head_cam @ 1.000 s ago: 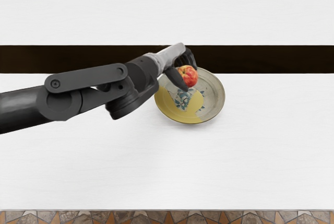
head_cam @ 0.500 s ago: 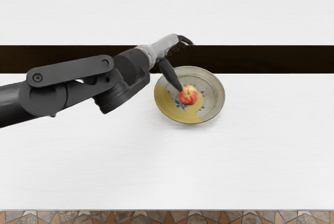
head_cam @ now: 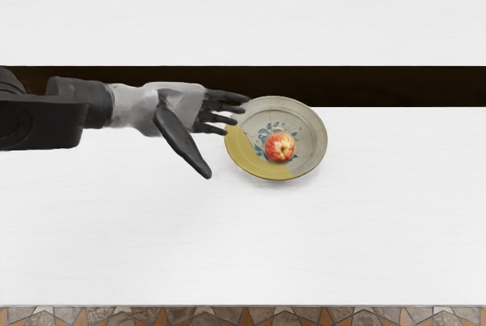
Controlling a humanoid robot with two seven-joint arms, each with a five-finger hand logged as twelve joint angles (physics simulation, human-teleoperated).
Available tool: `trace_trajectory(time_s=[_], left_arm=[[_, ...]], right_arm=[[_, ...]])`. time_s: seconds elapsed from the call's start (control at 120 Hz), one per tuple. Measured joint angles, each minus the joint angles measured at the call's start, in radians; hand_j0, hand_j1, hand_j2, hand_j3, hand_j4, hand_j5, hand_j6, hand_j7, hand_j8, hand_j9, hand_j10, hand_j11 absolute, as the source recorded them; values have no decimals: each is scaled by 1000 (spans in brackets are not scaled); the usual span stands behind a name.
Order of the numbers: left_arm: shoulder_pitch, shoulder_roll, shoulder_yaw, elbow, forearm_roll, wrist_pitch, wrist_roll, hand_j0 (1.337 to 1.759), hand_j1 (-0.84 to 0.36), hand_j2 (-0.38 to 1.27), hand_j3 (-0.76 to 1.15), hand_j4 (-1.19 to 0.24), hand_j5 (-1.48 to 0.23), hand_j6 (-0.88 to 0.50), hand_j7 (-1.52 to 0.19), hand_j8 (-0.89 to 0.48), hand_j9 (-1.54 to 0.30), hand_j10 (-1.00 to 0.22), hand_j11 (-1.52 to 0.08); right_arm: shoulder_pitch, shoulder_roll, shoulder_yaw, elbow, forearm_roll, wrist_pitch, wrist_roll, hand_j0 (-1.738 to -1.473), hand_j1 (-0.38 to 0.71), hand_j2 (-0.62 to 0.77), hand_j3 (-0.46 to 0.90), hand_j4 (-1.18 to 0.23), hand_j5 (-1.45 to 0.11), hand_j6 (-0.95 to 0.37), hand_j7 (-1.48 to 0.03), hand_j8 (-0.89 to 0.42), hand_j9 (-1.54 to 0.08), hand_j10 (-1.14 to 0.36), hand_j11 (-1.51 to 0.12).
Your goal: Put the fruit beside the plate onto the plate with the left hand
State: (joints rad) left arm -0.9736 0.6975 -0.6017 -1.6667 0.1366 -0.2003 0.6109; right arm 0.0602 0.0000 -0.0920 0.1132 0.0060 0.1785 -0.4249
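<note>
Red and yellow, one apple (head_cam: pixel 280 146) lies on the one plate (head_cam: pixel 244 153), roughly at its middle, over a blue-green painted motif. We count one fruit, one plate and one hand in view. The plate is round, part yellow and part grey-white, and sits on the white table (head_cam: pixel 304 242) at its far edge, just near of a dark band (head_cam: pixel 380 87) running left to right. The left hand (head_cam: pixel 182 109) enters from the left and is just left of the plate. Its fingers (head_cam: pixel 226 99) are spread and extended towards the plate's left rim, and the thumb (head_cam: pixel 186 147) points down and nearward. The hand grips nothing and is clear of the apple. We cannot tell whether the fingertips touch the rim.
</note>
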Motion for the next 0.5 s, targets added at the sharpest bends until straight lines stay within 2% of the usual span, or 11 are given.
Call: trace_trajectory(time_s=[0.108, 0.217, 0.283, 0.383, 0.5], left_arm=[[26, 58, -47, 12, -160, -189, 0, 1658, 313, 7, 0, -33, -43, -31, -43, -31, -43, -33, -42], [44, 102, -72, 27, -257, -324, 0, 1658, 317, 6, 0, -28, -37, -27, -37, -27, -37, -28, -37], [53, 134, -86, 45, -284, -365, 0, 1658, 319, 5, 0, -26, -34, -25, -34, -25, -34, -26, -34], [127, 150, -112, 79, -347, -393, 0, 1658, 322, 5, 0, -23, -31, -23, -31, -23, -31, -23, -31], [132, 169, -125, 108, -398, -405, 0, 1658, 324, 5, 0, -21, -28, -21, -28, -21, -28, -21, -28]], right_arm=[[0, 0, 0, 0, 0, 2, 0, -1658, -349, 0, 0, 0, 0, 0, 0, 0, 0, 0, 0], [0, 0, 0, 0, 0, 3, 0, -1658, -349, 0, 0, 0, 0, 0, 0, 0, 0, 0, 0], [0, 0, 0, 0, 0, 3, 0, -1658, -349, 0, 0, 0, 0, 0, 0, 0, 0, 0, 0], [0, 0, 0, 0, 0, 0, 0, -1658, -349, 0, 0, 0, 0, 0, 0, 0, 0, 0, 0], [0, 0, 0, 0, 0, -1, 0, -1658, -349, 0, 0, 0, 0, 0, 0, 0, 0, 0, 0]])
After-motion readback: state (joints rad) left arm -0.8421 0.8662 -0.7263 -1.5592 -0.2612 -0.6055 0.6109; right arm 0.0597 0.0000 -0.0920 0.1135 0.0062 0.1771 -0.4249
